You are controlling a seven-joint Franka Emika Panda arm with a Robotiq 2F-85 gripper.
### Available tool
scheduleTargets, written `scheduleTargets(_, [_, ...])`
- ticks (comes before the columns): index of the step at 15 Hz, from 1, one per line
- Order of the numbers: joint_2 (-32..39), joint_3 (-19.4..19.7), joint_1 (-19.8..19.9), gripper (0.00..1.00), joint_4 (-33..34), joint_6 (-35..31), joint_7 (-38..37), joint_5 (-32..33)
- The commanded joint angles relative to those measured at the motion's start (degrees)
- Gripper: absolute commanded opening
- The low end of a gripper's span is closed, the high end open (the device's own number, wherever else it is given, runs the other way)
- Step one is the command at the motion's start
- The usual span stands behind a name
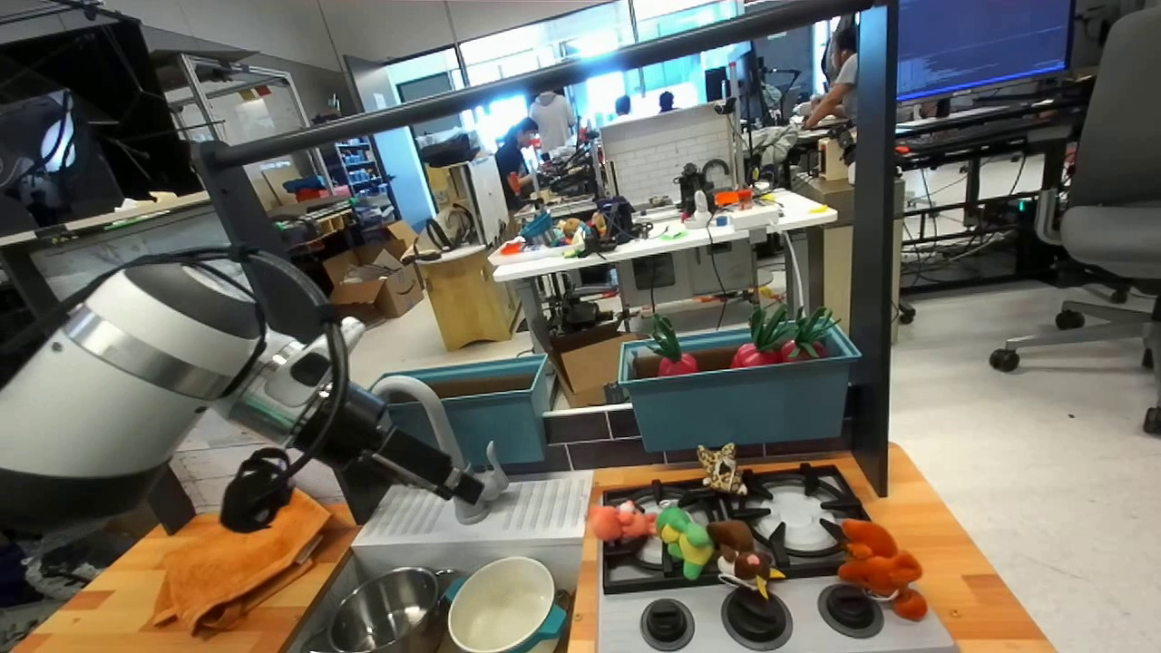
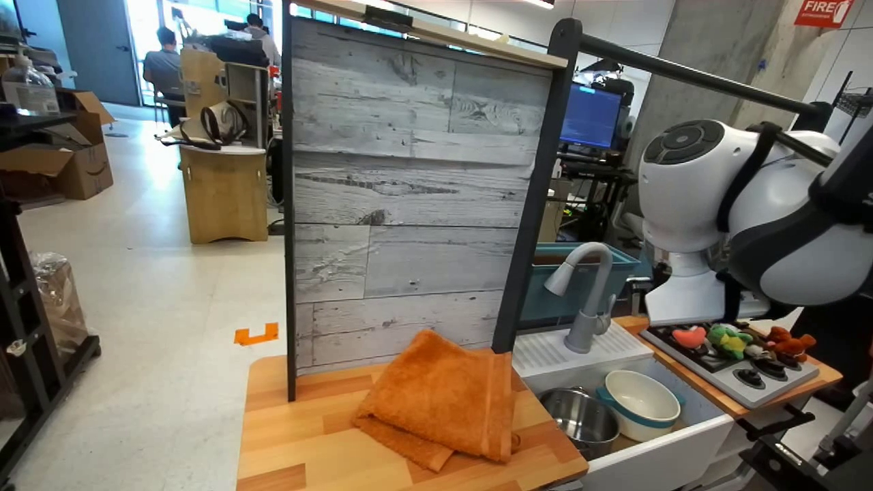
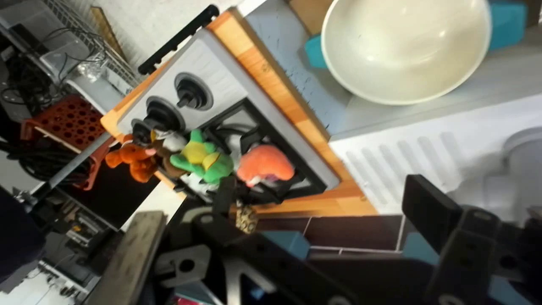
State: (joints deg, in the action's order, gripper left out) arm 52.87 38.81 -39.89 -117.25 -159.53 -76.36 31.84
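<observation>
Two fingers [image 3: 430,207] of the black tool [image 3: 324,197] are standing apart near the curved grey faucet [image 2: 595,307], while a round cream-and-teal pot [image 3: 406,51] is resting beside a shiny steel pot [image 2: 580,423] in the white sink [image 2: 655,455].

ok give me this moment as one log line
pincer open, empty | pink toy, green toy on stove | steel pot, cream pot in sink | towel on counter

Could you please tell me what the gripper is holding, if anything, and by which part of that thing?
Nothing is held: in the wrist view the gripper stands open, its fingers wide apart with nothing gripped between them.
</observation>
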Motion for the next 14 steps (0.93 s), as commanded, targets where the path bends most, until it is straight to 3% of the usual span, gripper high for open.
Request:
scheduleTargets(1, [10.37, 4.61, 4.2, 1.0, 8.14, -2.5, -5.26, -3.34])
scheduleTargets(5, [21.41, 6.86, 7.57, 1.0, 15.92, -2.7, -13.53, -10.74])
scheduleTargets(8, [26.6, 5.89, 10.31, 0.97, 21.59, -2.25, -17.4, -16.25])
scheduleTargets(10, [29.14, 6.07, 10.32, 0.72, 23.8, -3.01, -20.57, -18.91])
scheduleTargets(11, [30.11, 6.23, 10.12, 0.71, 24.76, -2.81, -21.67, -19.76])
scheduleTargets(14, [31.48, 6.53, 10.08, 0.46, 26.57, -2.51, -24.17, -21.18])
